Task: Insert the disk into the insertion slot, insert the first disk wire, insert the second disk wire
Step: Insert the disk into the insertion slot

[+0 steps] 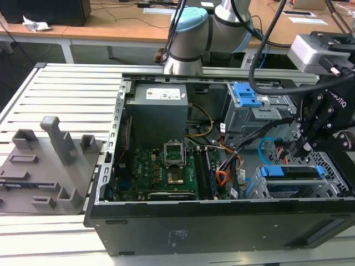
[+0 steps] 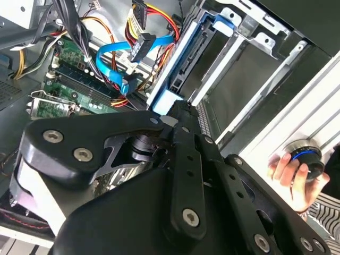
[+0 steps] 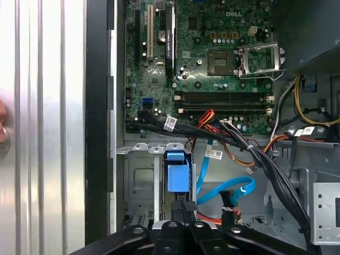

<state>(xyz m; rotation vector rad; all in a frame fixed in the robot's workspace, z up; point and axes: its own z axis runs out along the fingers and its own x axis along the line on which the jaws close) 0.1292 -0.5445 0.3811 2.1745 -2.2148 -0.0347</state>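
Observation:
The disk (image 1: 294, 172), dark with blue carrier rails, stands on edge in the insertion slot (image 1: 259, 187), a low grey perforated bay at the case's near corner on the exterior view's right. My gripper (image 1: 304, 148) hangs just above it, fingers drawn together with nothing seen between them. In the first wrist view the gripper (image 3: 183, 204) sits right at the disk's blue end tab (image 3: 176, 175). A blue flat disk wire (image 3: 228, 186) with a black plug lies loose beside the bay. A second plug on red, yellow and black wires (image 2: 141, 45) hangs free nearby.
A taller grey cage with a blue ribbed tab (image 1: 247, 95) stands behind the bay. Black cable bundles (image 3: 255, 154) cross beside the motherboard (image 1: 166, 166). A grey fixture (image 1: 50, 160) sits on the slotted table at the exterior view's left. A person's hand (image 2: 295, 175) rests on a knob.

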